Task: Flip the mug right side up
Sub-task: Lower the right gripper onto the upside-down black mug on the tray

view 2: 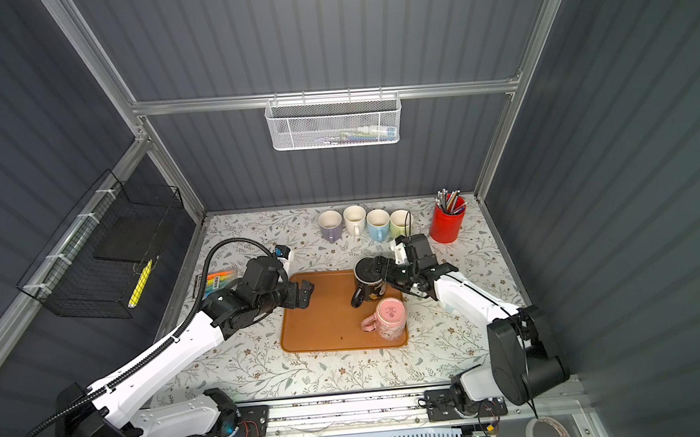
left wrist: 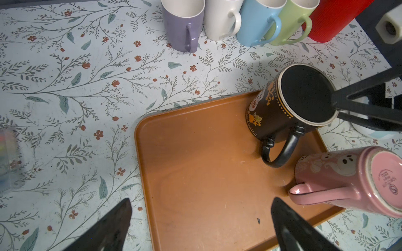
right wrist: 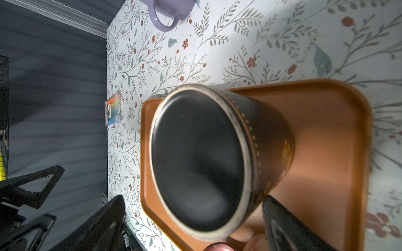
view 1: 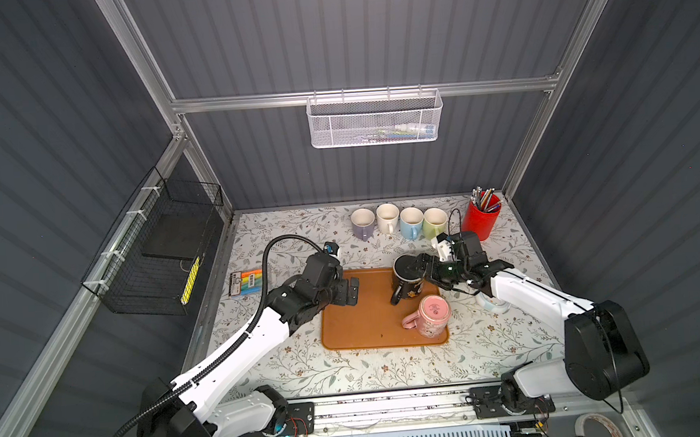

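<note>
Black mug (view 1: 406, 282) stands base-up on the orange tray (view 1: 363, 322), at the tray's far right corner, handle pointing toward the tray's near edge. Right fingers (right wrist: 287, 230) spread wide, one on either side of the mug's raised base. A gap shows on one side; contact on the other cannot be told. Nothing gripped. Left fingers (left wrist: 108, 228) also released, empty, hovering over the tray's left edge, well apart from the mug. Pink mug (view 1: 431, 316), also base-up, sits at the tray's near right corner, just beside the black one. Tray lies flat on the floral worktop (view 1: 307, 367).
</note>
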`<act>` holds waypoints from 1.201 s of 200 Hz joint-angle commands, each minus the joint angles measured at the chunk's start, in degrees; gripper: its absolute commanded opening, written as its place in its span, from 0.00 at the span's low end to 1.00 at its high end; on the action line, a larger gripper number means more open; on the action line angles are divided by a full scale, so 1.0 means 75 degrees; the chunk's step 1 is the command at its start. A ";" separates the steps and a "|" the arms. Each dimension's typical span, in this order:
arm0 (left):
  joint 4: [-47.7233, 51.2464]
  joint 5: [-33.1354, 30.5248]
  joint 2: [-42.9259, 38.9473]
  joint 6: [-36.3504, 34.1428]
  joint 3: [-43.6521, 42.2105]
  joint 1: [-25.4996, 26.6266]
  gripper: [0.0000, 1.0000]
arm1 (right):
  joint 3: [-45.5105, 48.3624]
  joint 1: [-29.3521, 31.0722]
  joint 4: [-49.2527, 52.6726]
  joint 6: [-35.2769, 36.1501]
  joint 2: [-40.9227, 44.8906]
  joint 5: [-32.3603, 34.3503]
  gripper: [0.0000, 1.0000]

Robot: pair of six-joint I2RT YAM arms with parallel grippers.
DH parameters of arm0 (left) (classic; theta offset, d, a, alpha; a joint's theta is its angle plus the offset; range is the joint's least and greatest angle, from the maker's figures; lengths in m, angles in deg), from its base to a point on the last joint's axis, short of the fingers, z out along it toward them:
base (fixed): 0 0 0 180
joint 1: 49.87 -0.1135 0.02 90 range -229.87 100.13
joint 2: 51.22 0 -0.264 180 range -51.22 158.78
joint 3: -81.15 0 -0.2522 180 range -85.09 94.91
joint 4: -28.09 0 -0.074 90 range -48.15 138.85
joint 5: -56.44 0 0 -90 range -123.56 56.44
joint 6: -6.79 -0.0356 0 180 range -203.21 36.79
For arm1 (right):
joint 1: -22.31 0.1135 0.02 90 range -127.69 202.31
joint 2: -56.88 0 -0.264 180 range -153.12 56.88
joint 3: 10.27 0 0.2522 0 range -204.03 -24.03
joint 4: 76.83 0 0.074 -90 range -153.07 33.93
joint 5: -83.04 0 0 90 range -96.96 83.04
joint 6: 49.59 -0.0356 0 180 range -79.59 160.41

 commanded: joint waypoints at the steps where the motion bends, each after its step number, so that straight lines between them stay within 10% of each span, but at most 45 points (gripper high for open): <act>1: 0.0118 -0.0143 -0.0174 -0.0114 -0.0099 0.0023 1.00 | -0.0393 0.0116 -0.0178 0.0126 -0.0258 -0.0261 0.96; 124: -0.0034 0.0203 -0.0319 0.0171 -0.0651 0.0024 0.94 | -0.2243 0.1104 0.0131 0.0407 -0.1889 -0.0488 0.94; 240: -0.1473 0.0940 0.1168 0.0509 -0.1113 0.0192 0.31 | -0.1997 0.1177 0.1472 0.1119 -0.0075 0.1743 0.93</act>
